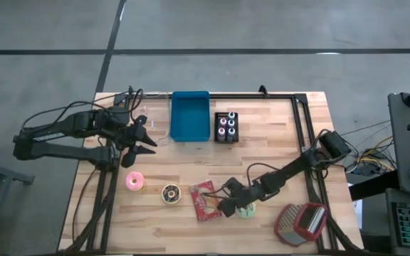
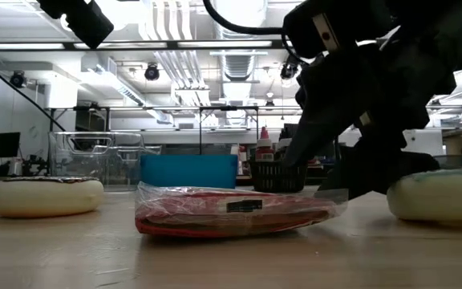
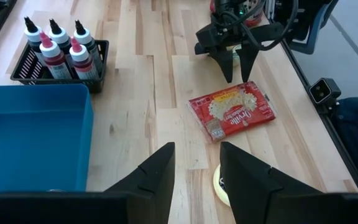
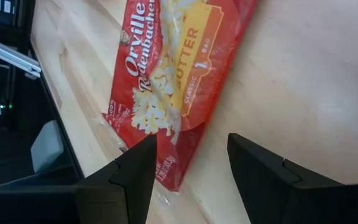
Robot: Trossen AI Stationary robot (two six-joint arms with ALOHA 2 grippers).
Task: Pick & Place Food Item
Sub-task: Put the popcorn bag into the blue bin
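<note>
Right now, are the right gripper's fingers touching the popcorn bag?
Cannot tell. In the right wrist view the open fingers straddle the popcorn bag edge; no view shows contact or gap plainly.

Popcorn bag (image 3: 234,112) flat, right claw (image 3: 237,62) open just beyond

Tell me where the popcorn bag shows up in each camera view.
High view: popcorn bag near the table's front edge, just left of the right gripper.
Low view: bag centre foreground, lying flat.
Left wrist view: bag right of centre, below the right gripper.
Right wrist view: bag fills the upper middle.
Shared landmark: the right gripper beside the bag.
</note>
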